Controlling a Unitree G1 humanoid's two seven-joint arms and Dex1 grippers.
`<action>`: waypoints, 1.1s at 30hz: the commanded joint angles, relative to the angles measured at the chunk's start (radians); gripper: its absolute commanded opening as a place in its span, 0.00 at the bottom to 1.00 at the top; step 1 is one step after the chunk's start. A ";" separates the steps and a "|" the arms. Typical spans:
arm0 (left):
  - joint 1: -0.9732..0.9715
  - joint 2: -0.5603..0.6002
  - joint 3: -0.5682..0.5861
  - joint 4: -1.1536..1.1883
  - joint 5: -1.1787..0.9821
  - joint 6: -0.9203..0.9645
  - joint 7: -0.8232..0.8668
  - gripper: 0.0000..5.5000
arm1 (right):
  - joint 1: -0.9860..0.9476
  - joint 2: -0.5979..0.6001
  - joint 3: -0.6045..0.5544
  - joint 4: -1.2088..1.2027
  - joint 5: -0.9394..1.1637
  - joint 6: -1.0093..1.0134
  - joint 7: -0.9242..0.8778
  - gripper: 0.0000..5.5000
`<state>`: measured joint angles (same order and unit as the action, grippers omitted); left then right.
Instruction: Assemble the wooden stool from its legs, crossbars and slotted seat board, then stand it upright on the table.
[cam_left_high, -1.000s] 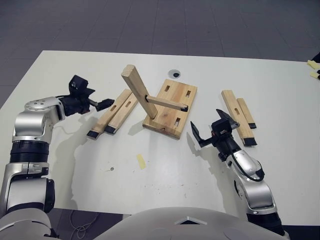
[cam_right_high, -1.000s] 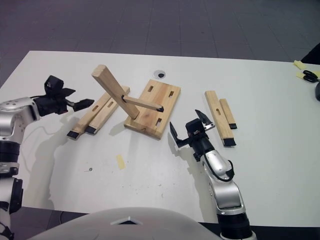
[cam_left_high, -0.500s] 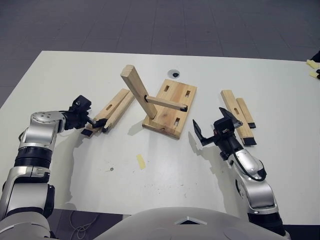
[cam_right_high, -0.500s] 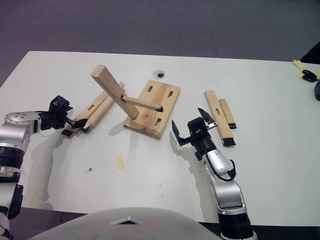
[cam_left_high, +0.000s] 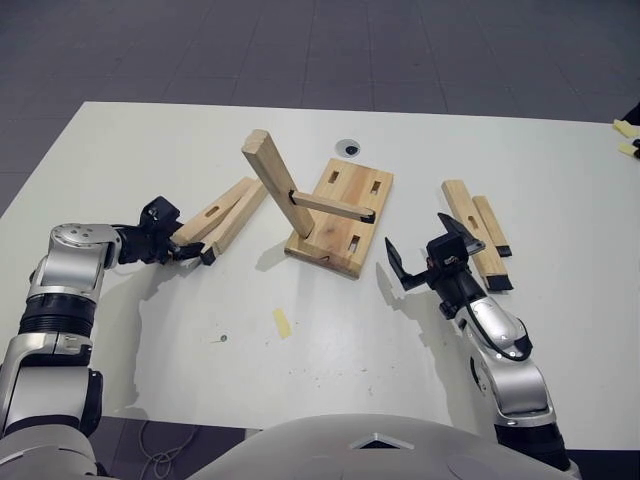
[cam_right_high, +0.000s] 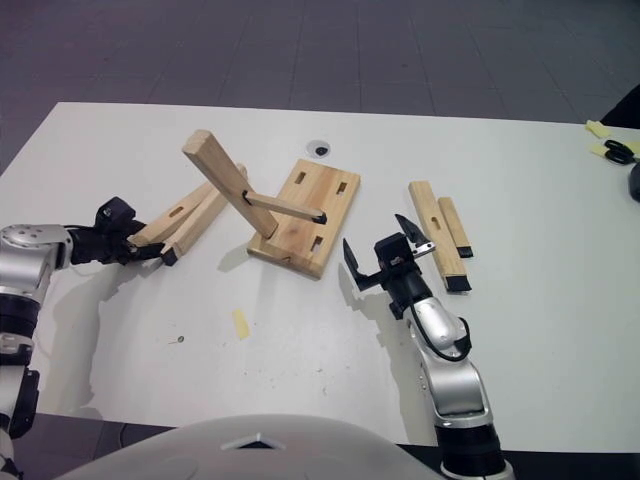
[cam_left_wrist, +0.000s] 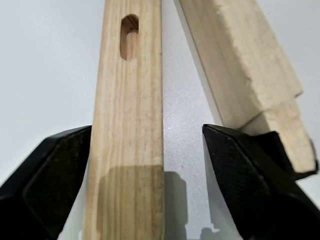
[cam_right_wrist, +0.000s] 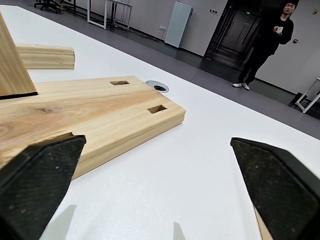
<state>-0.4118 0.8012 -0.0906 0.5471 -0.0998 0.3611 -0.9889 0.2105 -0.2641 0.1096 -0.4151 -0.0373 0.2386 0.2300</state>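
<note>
left pincer (cam_left_high: 189, 250) straddles a leg (cam_left_wrist: 127, 125) loosely; right pincer (cam_left_high: 416, 240) gapes wide beside seat board (cam_left_high: 335, 232)

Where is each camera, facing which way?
Left eye view: head, down onto the table; left gripper and right gripper show.
Right eye view: same head, same scene.
Left wrist view: left wrist, along a slotted leg between its fingers.
Right wrist view: right wrist, toward the seat board between its fingers.
Eye and right wrist views share the seat board.
</note>
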 joint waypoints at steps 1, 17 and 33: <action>0.011 -0.006 -0.013 0.042 0.033 0.005 0.009 0.58 | -0.007 0.006 -0.009 0.004 0.001 0.013 -0.004 0.98; 0.111 -0.038 0.101 -0.128 -0.037 0.030 0.110 0.37 | -0.102 0.010 -0.022 0.133 0.007 -0.035 0.015 0.98; -0.308 -0.142 0.260 -0.510 -0.160 -0.064 0.386 0.37 | -0.442 0.005 -0.418 0.084 0.515 0.168 0.009 0.98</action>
<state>-0.6654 0.6433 0.1858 0.1175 -0.2221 0.2843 -0.5501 -0.1672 -0.2570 -0.2483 -0.2600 0.3249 0.3134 0.2324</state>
